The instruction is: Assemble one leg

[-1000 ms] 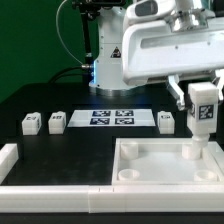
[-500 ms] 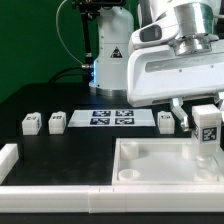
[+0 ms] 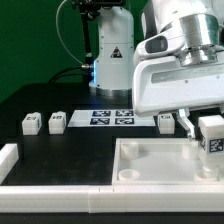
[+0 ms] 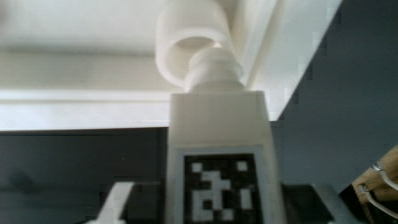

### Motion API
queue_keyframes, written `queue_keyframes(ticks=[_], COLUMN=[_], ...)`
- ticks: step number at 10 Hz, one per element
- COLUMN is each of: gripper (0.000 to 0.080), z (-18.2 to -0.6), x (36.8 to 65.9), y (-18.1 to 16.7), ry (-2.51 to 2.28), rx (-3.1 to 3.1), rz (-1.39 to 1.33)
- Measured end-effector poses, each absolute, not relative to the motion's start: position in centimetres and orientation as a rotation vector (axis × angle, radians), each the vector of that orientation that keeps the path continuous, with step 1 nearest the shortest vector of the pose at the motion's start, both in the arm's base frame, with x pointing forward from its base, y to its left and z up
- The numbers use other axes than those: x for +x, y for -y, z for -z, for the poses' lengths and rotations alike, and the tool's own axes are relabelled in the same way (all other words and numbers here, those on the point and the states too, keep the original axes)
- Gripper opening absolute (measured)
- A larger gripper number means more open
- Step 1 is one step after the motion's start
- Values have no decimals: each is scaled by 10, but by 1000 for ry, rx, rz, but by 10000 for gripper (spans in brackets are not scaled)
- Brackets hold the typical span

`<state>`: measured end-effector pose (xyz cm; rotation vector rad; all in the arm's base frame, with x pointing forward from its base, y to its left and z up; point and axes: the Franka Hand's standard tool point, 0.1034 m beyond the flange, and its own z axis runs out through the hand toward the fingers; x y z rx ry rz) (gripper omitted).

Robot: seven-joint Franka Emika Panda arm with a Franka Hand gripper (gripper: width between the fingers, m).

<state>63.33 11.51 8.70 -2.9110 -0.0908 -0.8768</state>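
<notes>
Legs first: leftmost leg (image 3: 31,122) and neighbour leg (image 3: 57,121) sit on the black table (image 3: 70,140), then the marker board (image 3: 112,118), then a third leg (image 3: 166,121). Far right, the gripper (image 3: 208,128) is clamped on the held leg (image 3: 213,140), upright over the white tray (image 3: 150,172), tip right by its corner socket (image 4: 192,45). Can't tell if it's touching.

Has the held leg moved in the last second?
Yes. The leg dropped and shifted toward the exterior view's right, judged against the marker board.
</notes>
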Motion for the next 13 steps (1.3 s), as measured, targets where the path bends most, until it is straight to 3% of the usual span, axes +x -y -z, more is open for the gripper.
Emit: queue_keyframes(ticks=[5, 11, 13], gripper=[290, 290, 290], z=[-87, -85, -75], x=[639, 626, 623], y=[-111, -110, -111], ry=[95, 106, 108], rx=[-2900, -2907, -2914], rz=[937, 928, 906])
